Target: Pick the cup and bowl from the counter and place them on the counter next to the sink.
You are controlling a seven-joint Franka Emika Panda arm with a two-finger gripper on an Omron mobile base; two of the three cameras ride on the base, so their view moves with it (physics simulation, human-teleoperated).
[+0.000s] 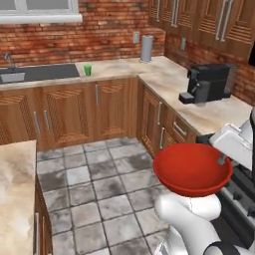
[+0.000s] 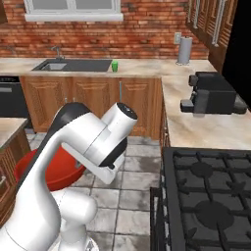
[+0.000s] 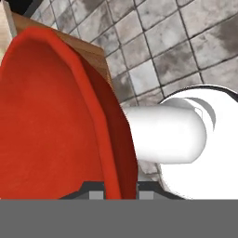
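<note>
The red bowl hangs in the air over the tiled floor, carried at its right rim by my gripper. In the hand view the bowl is edge-on and its rim runs down between the fingertips of the gripper, which is shut on it. From the right base view the bowl is half hidden behind my arm. The small green cup stands upright on the beige counter, just right of the dark sink.
A black coffee machine sits on the right-hand counter, a paper towel roll in the far corner. The black stove lies close on my right. An island countertop stands at the left, with tiled floor between.
</note>
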